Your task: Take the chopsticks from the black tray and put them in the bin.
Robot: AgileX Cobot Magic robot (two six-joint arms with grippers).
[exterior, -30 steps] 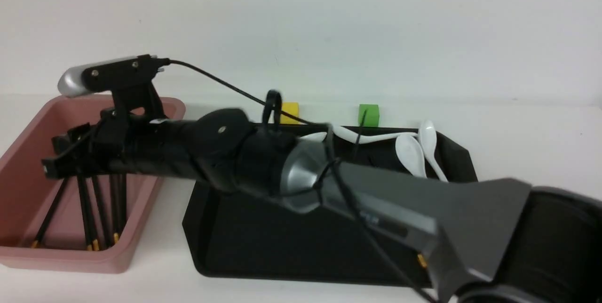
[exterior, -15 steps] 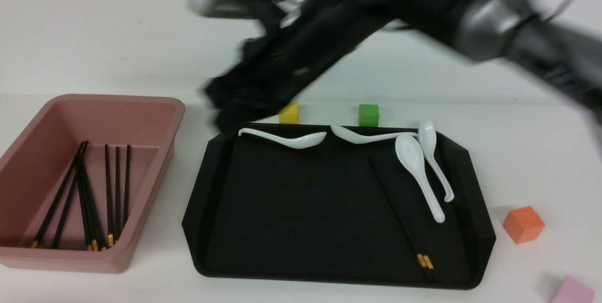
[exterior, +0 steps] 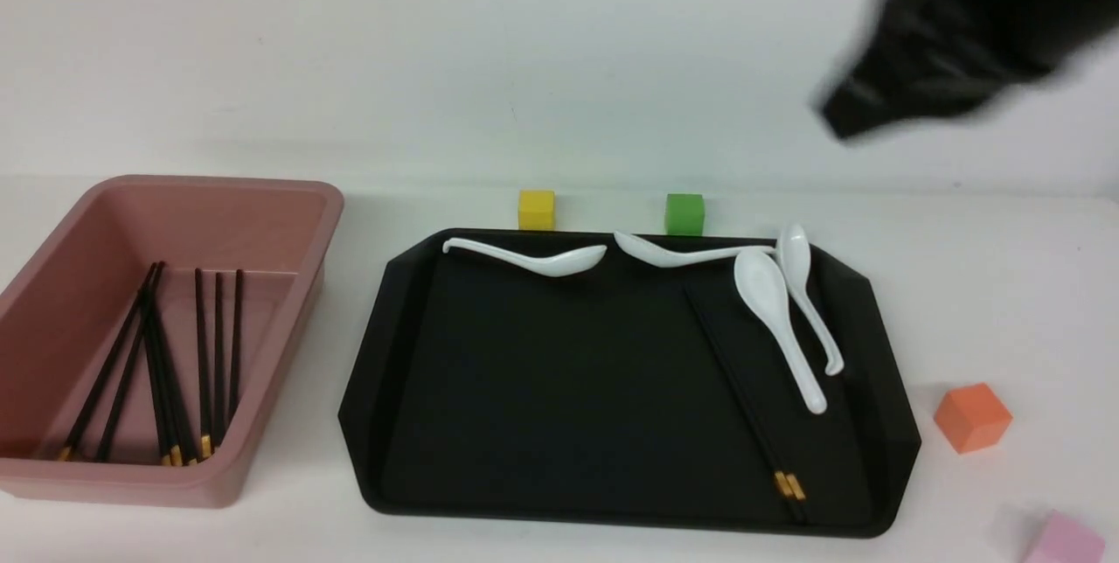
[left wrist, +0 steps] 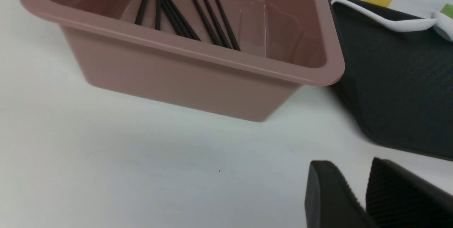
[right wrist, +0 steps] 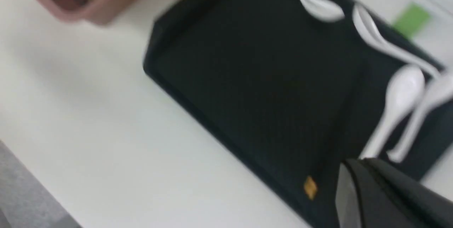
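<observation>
A pair of black chopsticks [exterior: 743,388] lies diagonally on the right part of the black tray [exterior: 612,517], gold bands toward the near edge. Several more chopsticks [exterior: 166,371] lie in the pink bin [exterior: 131,486]. My right arm [exterior: 944,47] is a blurred dark shape high at the upper right. In the right wrist view its gripper [right wrist: 355,164] is shut and empty above the tray's near right corner, beside a gold band [right wrist: 310,187]. My left gripper [left wrist: 352,166] is slightly open and empty, low over the table in front of the bin [left wrist: 194,75].
Several white spoons [exterior: 774,309] lie along the tray's far edge and right side, one close beside the chopstick pair. Yellow [exterior: 536,209] and green [exterior: 684,213] cubes stand behind the tray. An orange cube [exterior: 972,416] and a pink cube [exterior: 1062,538] sit to its right.
My right arm has lifted from over the bin and swung up and to the right. The chopsticks under it a second ago now lie loose in the bin.
</observation>
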